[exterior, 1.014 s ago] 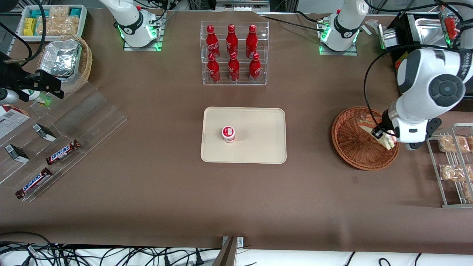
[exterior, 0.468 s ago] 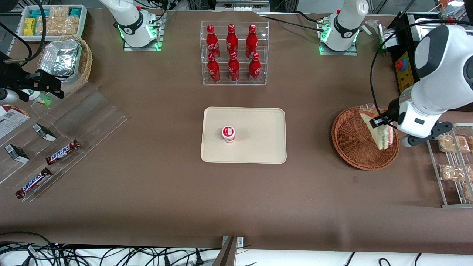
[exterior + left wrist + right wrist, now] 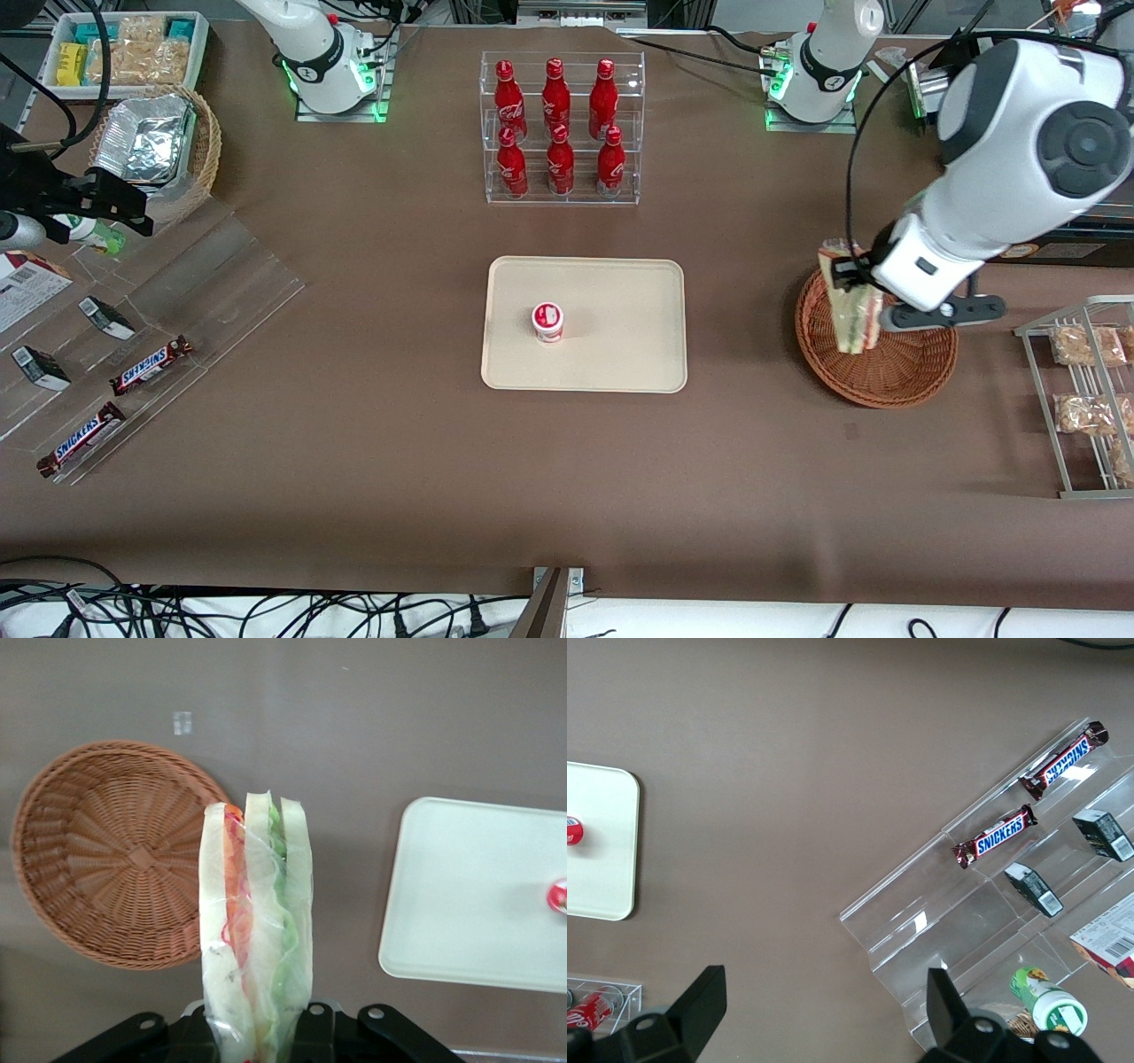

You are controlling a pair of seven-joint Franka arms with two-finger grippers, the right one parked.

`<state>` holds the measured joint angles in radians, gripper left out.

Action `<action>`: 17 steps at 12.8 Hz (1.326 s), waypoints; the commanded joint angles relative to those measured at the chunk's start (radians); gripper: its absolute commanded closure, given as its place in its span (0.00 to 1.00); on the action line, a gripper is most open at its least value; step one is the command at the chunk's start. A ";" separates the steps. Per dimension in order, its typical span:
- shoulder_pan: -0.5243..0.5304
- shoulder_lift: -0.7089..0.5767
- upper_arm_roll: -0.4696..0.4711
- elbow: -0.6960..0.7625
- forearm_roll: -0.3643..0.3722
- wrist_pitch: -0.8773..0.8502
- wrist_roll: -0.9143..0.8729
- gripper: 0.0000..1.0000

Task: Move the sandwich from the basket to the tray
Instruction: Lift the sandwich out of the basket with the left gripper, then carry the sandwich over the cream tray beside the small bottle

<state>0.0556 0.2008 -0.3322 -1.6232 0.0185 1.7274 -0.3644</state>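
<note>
Sandwich (image 3: pixel 850 306) hangs long axis downward, clamped in the gripper (image 3: pixel 858 273) above the basket (image 3: pixel 873 377). Tray (image 3: pixel 620 292) lies sideways toward the parked arm's end, well apart.

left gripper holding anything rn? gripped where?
Yes: the gripper is shut on the sandwich, gripping one end; the wedge hangs above the basket, clear of it.

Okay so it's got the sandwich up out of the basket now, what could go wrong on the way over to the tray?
The gripper holds the sandwich by one end only, so the clear-wrapped wedge hangs below it above the basket and may slip or swing loose in transit. A small red-lidded cup already stands on the tray; setting the sandwich down near it could knock it over, so the bare part of the tray looks safer.
</note>
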 commanded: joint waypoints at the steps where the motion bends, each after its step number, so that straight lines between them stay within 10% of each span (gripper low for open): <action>1: 0.001 0.021 -0.088 0.023 -0.017 0.021 0.032 1.00; 7: -0.081 0.114 -0.183 -0.047 0.018 0.225 -0.131 1.00; 17: -0.238 0.305 -0.185 -0.195 0.320 0.511 -0.455 1.00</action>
<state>-0.1733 0.4692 -0.5144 -1.8283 0.2703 2.2225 -0.7697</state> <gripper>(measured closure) 0.806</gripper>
